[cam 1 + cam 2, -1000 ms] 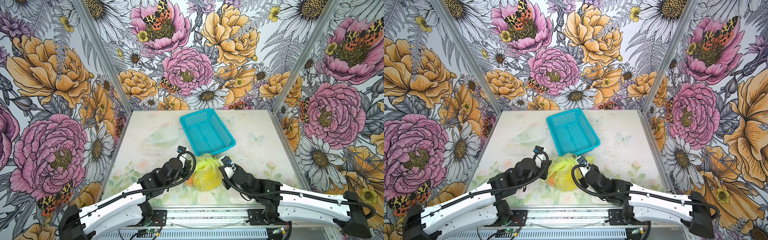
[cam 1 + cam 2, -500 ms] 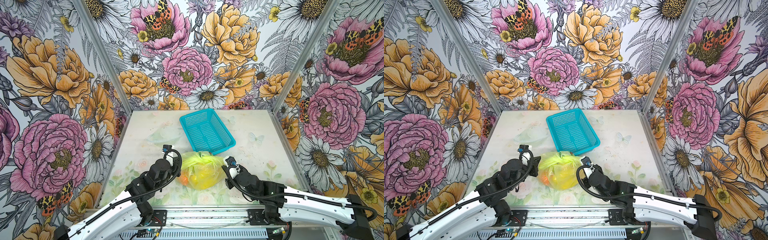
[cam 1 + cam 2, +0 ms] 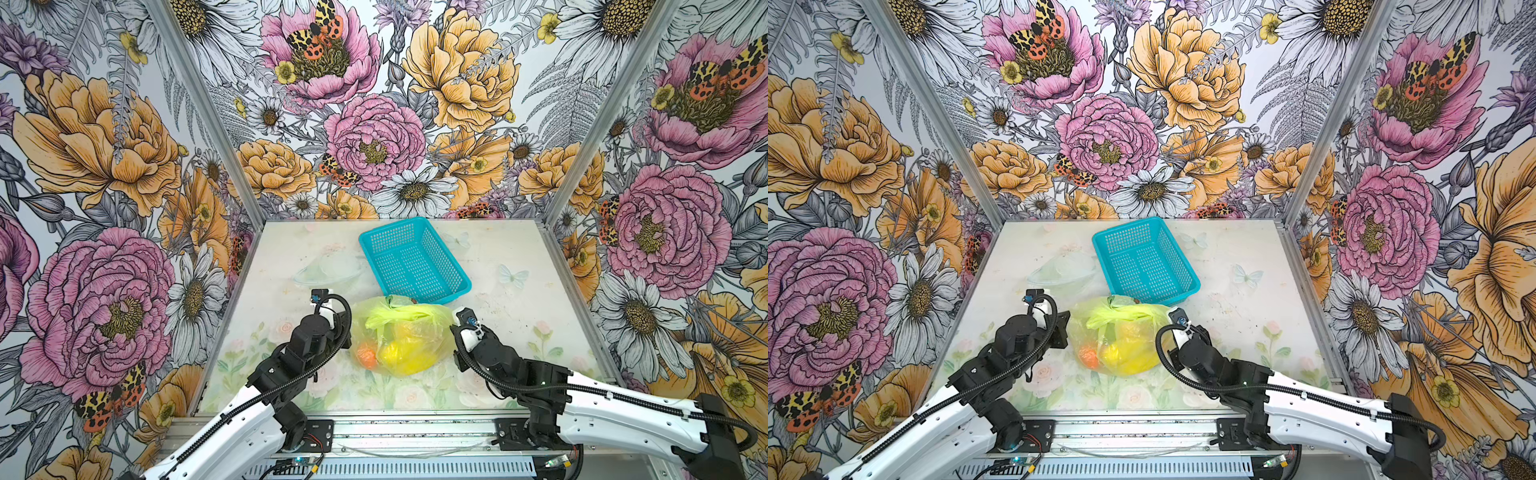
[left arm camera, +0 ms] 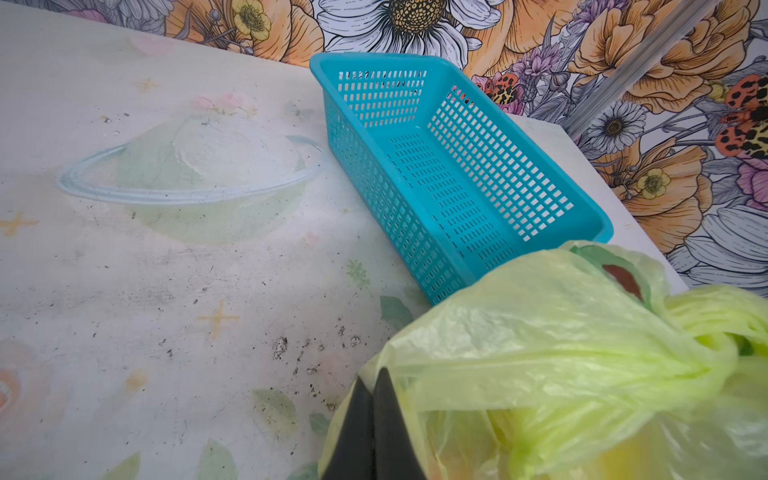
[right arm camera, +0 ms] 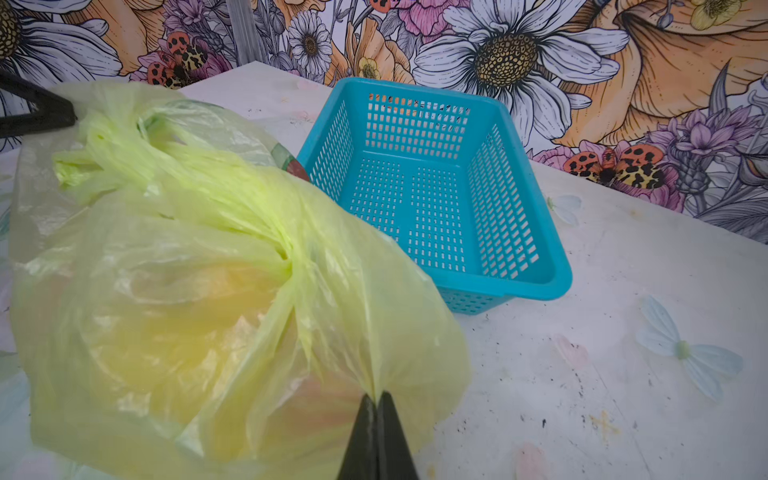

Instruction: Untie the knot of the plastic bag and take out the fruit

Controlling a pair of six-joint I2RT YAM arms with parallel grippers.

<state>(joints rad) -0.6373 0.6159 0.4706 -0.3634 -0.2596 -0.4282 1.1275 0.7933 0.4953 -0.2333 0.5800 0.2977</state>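
Both jaws are closed, pinching the plastic bag (image 3: pixel 424 332) on opposite sides; keep the pull light and even, as hard tension would likely tighten the knot (image 3: pixel 395 314).

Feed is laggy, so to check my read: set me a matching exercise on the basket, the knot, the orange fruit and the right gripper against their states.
1. turquoise basket
2. knot
3. orange fruit
4. right gripper

A. shut on the plastic bag's film
B. empty, beyond the bag
C. inside the bag, seen through it
D. tied, on top of the bag

Pairs: 1-B, 2-D, 3-C, 4-A
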